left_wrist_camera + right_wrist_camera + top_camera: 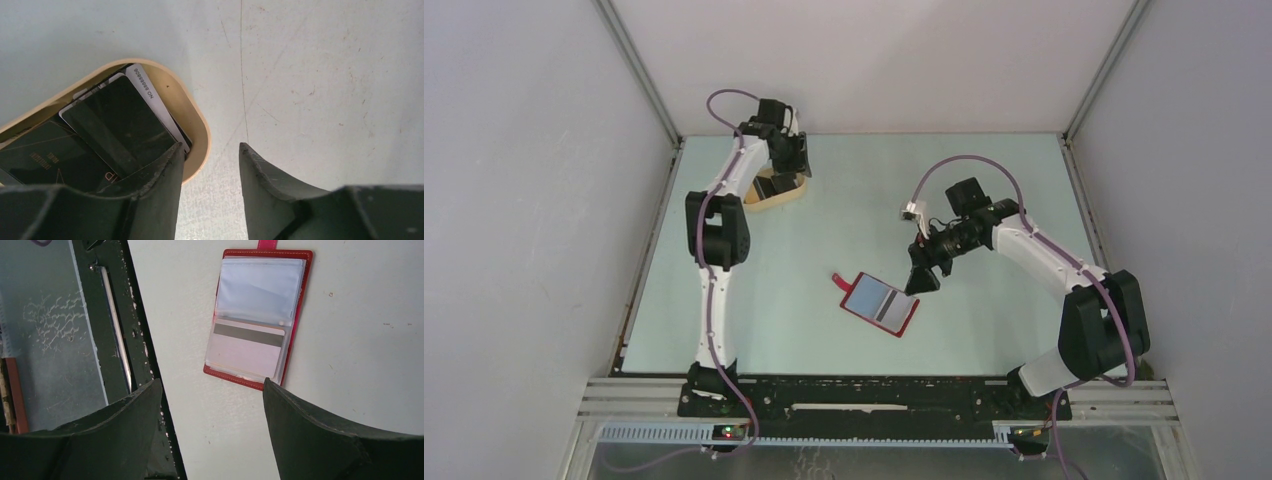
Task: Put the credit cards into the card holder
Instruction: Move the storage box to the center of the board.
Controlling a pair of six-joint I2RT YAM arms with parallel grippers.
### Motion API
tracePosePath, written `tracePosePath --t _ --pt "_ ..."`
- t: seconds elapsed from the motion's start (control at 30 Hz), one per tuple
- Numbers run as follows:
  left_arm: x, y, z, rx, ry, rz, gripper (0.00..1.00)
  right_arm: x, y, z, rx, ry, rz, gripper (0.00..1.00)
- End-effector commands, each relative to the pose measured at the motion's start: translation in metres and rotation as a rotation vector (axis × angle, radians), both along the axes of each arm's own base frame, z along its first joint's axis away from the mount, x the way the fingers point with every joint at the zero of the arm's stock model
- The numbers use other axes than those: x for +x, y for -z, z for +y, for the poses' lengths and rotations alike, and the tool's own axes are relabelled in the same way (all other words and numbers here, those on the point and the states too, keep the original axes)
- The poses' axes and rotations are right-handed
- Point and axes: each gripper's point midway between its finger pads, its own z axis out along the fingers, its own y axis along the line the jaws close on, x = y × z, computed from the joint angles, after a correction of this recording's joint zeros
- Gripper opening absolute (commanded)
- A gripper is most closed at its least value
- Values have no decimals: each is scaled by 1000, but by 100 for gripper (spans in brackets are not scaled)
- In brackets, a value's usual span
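Observation:
Several credit cards [120, 125] lie stacked in a tan oval dish [199, 131] at the table's back left; the top ones look dark, and a white one [150, 95] peeks out behind. My left gripper [210, 150] hangs open over the dish's end, one finger [160, 175] above the cards, with nothing between the fingers. The red card holder [300, 300] lies unfolded mid-table, pale pockets up, a card with a dark stripe [247, 347] in its near pocket. Just beside its edge, my right gripper [212, 385] stands open and empty. From above: dish [776, 190], holder [879, 304], left gripper [792, 165], right gripper [921, 278].
A black frame rail [874, 395] runs along the table's near edge and shows at the left of the right wrist view as the rail [107, 315]. White walls close the table on the left, back and right. A pink tab [839, 281] sticks out of the holder.

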Motion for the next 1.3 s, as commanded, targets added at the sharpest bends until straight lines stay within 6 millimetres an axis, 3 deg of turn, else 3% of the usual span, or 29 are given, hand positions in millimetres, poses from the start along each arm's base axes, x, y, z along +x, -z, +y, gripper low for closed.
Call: tracePosePath --t 0.0,0.2,0.4,0.57,0.77,1.07,1.17,1.27 --pt "-5 -4 -4 29 -1 5 46 11 -21 -1 22 12 -62 83" --pt "-25 9 -12 64 43 54 33 15 -24 -6 18 30 -85 83" --pt "-39 17 -15 91 63 78 31 18 -25 -13 28 50 -76 83" --pt "-52 1 -20 62 99 55 26 18 -23 -14 28 42 -62 83" --pt "-92 10 -28 30 153 105 18 16 -19 -11 35 21 -28 83" --pt "-162 15 -57 -15 234 105 20 10 -19 -7 66 -14 24 83" --pt "-178 1 -65 -43 240 65 24 9 -22 -4 86 -23 45 83" --pt "-191 -16 -58 -42 213 5 35 14 -31 1 104 -26 48 83"
